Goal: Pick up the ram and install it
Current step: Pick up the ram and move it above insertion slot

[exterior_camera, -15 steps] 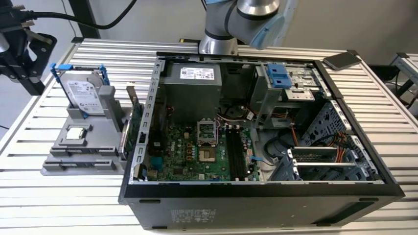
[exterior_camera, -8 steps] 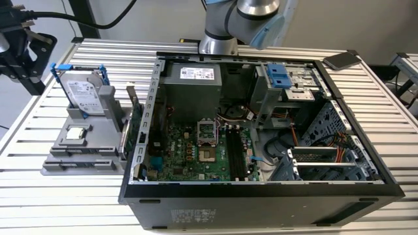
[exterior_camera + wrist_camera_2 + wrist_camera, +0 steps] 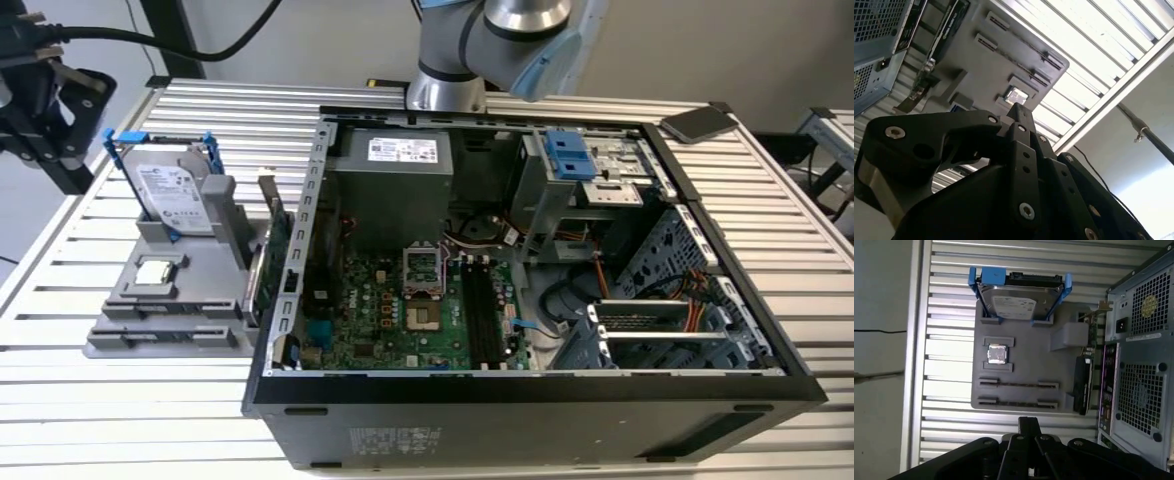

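The table (image 3: 80, 430) is made of long shiny metal ribs. Near its edge on the exterior view's left sits a flat gray holder (image 3: 1054, 365), smooth and dull like plastic. Toward the exterior view's right lies the big computer case (image 3: 534, 420). It is a black and gray metal box with its side off and little holes punched in its back wall.

My pincer (image 3: 1029, 421) is black, built of jointed bars with small round screws. In both wrist views its two fingers look pressed together at the tips, with nothing between them. It hangs in the air, well apart from the ram.

The holder carries a silver hard drive (image 3: 1016, 302) in a blue frame, standing up at one edge. A small square chip (image 3: 997, 354) lies near the middle. The ram (image 3: 1019, 384) is a long thin dark stick. It stands on edge in a groove near the edge across from the hard drive. A second stick (image 3: 1018, 403) stands just beside it. A green card (image 3: 274, 262) stands at the holder's edge next to the case.

Inside the case lie a green board (image 3: 374, 320) with long black slots (image 3: 483, 315) and a gray power box (image 3: 394, 190).
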